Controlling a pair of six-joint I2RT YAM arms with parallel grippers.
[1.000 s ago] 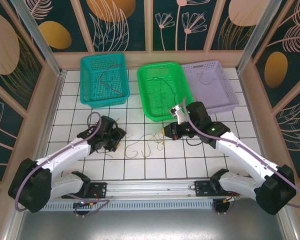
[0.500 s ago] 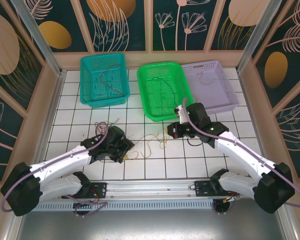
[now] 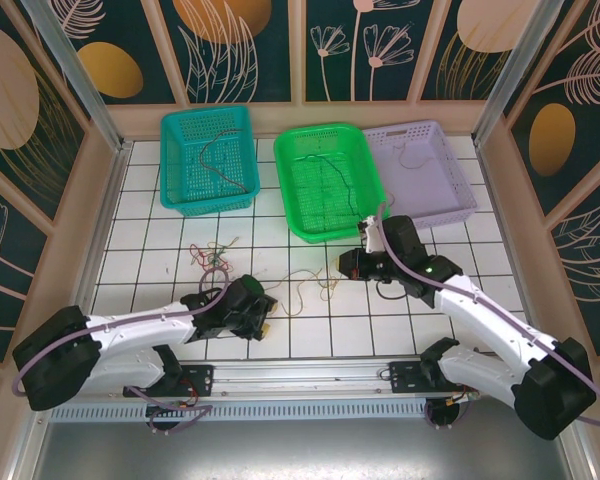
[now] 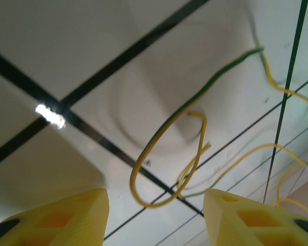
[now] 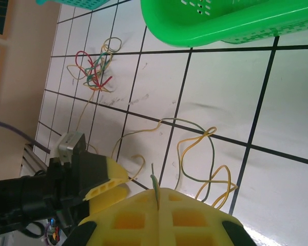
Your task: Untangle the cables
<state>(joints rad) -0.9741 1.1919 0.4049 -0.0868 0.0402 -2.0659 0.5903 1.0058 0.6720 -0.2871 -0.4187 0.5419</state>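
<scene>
Nearest the arm bases, the left gripper (image 4: 154, 205) is held low over the white tiled table (image 3: 150, 235) with its jaws spread. A loop of the yellow-green cable (image 4: 167, 125) is framed between the fingers but is not touched, so the pose is judged to be a set-up for a grasp on that loop. A little farther on, the right gripper (image 5: 156, 200) is seen pressed together, with a short greenish wire end pinched between its pads. The end is probably anchored there so that the rest can be drawn out against it. Between the two grippers the cable is spread in loose curls on the tiles. Farther left, a tangle (image 3: 212, 255) of red, green and yellow cables is seen apart from both grippers. At the back, thin cables are laid in the teal basket (image 3: 175, 195), the green basket (image 3: 290, 200) and the lilac basket (image 3: 450, 205), seemingly sorted there.

Whether the pinched end belongs to the framed loop cannot be traced. The crossings inside the tangle are too fine to be read.
</scene>
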